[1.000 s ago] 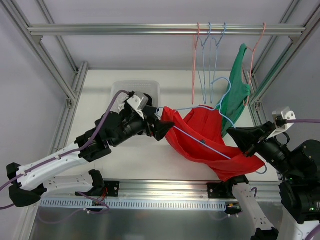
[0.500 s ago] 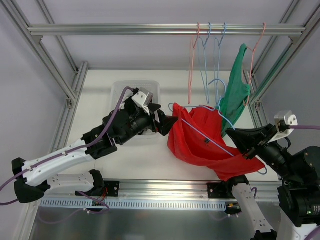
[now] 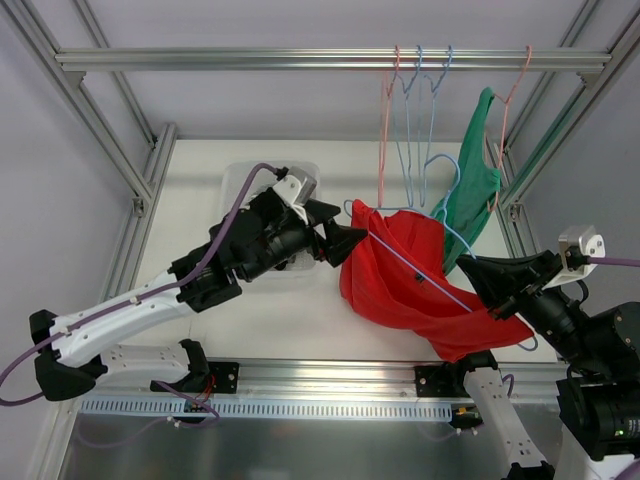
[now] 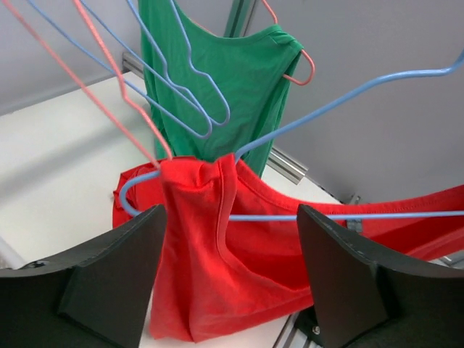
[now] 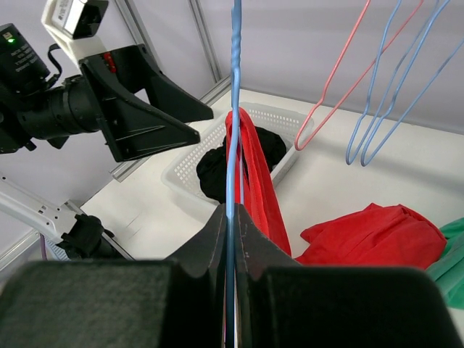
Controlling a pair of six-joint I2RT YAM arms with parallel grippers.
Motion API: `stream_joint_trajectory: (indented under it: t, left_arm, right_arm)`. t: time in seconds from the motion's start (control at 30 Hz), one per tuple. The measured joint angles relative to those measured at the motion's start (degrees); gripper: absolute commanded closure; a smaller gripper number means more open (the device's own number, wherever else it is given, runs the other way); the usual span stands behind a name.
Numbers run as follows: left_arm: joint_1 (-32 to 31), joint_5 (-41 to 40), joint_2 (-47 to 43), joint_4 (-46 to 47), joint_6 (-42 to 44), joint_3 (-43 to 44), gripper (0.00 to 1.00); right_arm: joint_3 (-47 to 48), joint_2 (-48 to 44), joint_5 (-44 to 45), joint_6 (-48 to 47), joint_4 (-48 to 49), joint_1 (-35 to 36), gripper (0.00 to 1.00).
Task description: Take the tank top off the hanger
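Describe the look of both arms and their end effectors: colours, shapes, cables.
The left arm has a white lower link and black upper joints, with a purple cable along it. The right arm shows mostly black. A white camera box tops each wrist. The left end effector and right end effector have matte black wedge-shaped fingers.

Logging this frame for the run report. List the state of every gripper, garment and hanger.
left gripper, open, jaws just short of the red tank top.
right gripper, shut on the blue hanger.
red tank top, on the blue hanger, bunched.
blue hanger, off the rail, held tilted.
green tank top, hanging from the rail.
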Motion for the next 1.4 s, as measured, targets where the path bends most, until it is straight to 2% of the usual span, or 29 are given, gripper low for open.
stream_joint_trajectory:
  t: [0.17, 0.27, 0.33, 0.37, 0.67, 0.7, 0.77, 0.83, 0.87, 0.97, 1.0, 1.07, 1.1, 1.2, 1.4]
  left_arm:
    - [0.0, 1.6, 5.5, 0.7, 0.0, 3.0, 0.44]
    - [0.0, 1.5, 6.6, 0.6, -0.1, 3.0, 0.55]
    - [0.0, 1.4, 6.8, 0.6, -0.1, 3.0, 0.66]
    - [0.0, 1.4, 6.8, 0.6, -0.1, 3.0, 0.68]
    - [0.0, -1.2, 6.9, 0.7, 0.7, 3.0, 0.69]
    - [0.0, -1.5, 6.9, 0.7, 0.8, 3.0, 0.63]
    - [0.0, -2.0, 6.9, 0.7, 1.4, 3.0, 0.43]
    - [0.0, -2.4, 7.0, 0.7, 1.4, 3.0, 0.43]
    - [0.0, -2.7, 7.0, 0.7, 1.4, 3.0, 0.49]
    - [0.0, -3.4, 7.1, 0.7, 1.6, 3.0, 0.52]
    - [0.0, -3.6, 7.2, 0.7, 1.6, 3.0, 0.63]
    - [0.0, -3.7, 7.7, 0.7, 1.8, 3.0, 0.72]
    - [0.0, -3.9, 8.0, 0.7, 1.9, 3.0, 0.83]
    - [0.0, -4.1, 8.6, 0.7, 2.2, 3.0, 1.0]
    - [0.0, -4.7, 7.9, 0.6, 2.2, 3.0, 1.0]
  right_arm:
    - [0.0, 0.0, 0.0, 0.7, 0.4, 0.0, 1.0]
    - [0.3, 0.0, 0.0, 0.9, 0.4, 0.0, 1.0]
    - [0.6, 0.0, -0.1, 0.9, 0.4, 0.0, 1.0]
    - [0.6, 0.0, -0.1, 0.9, 0.4, 0.0, 1.0]
    - [1.0, 0.0, -0.7, 1.5, 0.4, 0.0, 1.0]
    - [1.1, 0.0, -0.9, 1.6, 0.5, 0.0, 1.0]
    - [1.5, 0.0, -1.4, 1.8, 0.4, 0.0, 1.0]
    - [1.8, 0.0, -1.7, 1.9, 0.5, 0.0, 1.0]
    - [1.9, 0.0, -1.9, 1.9, 0.5, 0.0, 1.0]
    - [2.3, 0.0, -2.7, 2.4, 0.5, 0.0, 1.0]
    - [2.4, 0.0, -3.1, 2.6, 0.5, 0.0, 1.0]
    - [2.5, 0.0, -3.6, 2.8, 0.5, 0.0, 1.0]
    - [2.6, 0.0, -3.8, 2.9, 0.5, 0.0, 1.0]
    - [2.6, 0.0, -4.0, 3.0, 0.5, 0.0, 1.0]
    - [1.5, -0.2, -3.5, 2.5, 1.0, -0.1, 1.0]
